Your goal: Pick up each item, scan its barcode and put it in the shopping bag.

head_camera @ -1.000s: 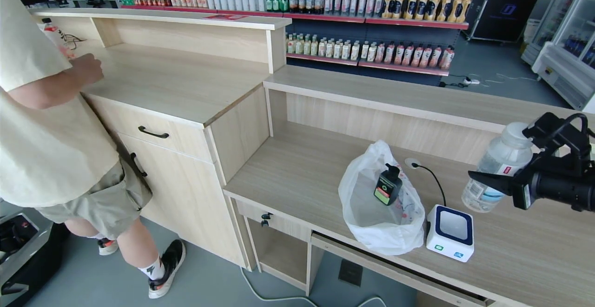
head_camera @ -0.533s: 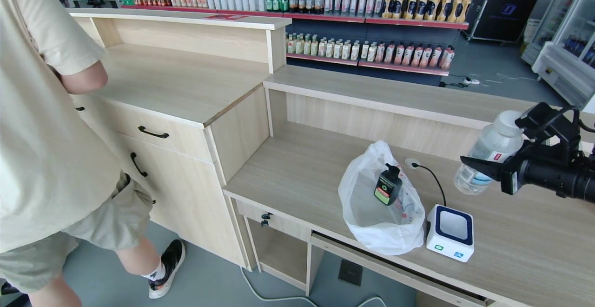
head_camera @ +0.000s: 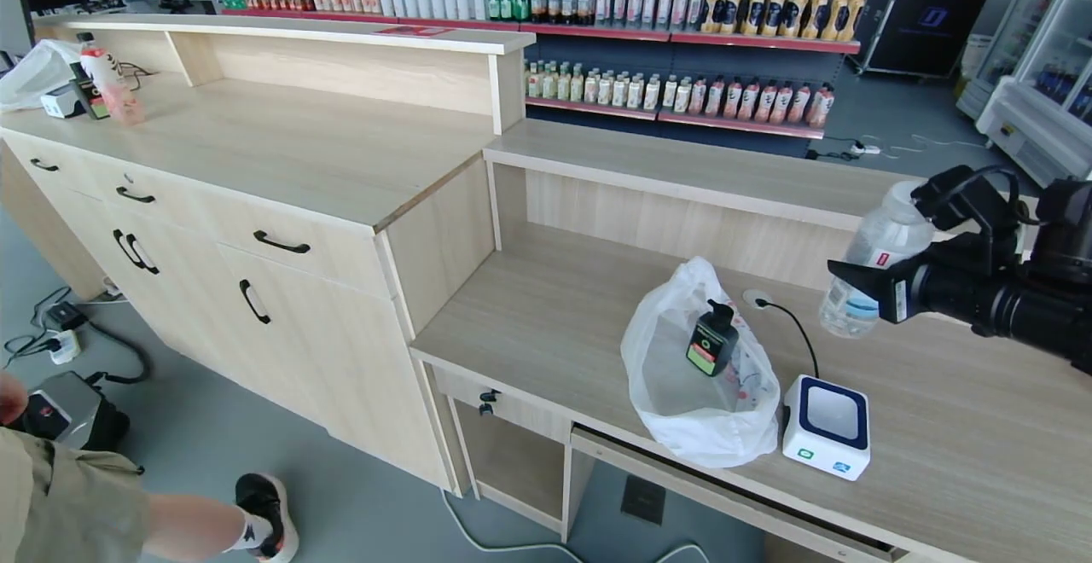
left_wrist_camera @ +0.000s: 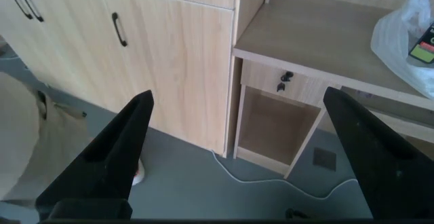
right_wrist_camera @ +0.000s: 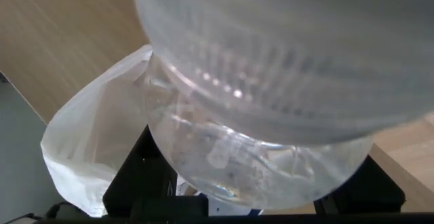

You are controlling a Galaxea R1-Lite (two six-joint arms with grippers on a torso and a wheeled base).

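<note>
Now that my right gripper, clamped on the bottle, has lifted it leftward, I'd lower it over the scanner next.

R claw black, tapered; arm cylindrical, looped cables, white sticker.

R gripper w/ bottle rose, shifted toward bag.

The bottle is plastic, counter seemingly matt wood.
</note>
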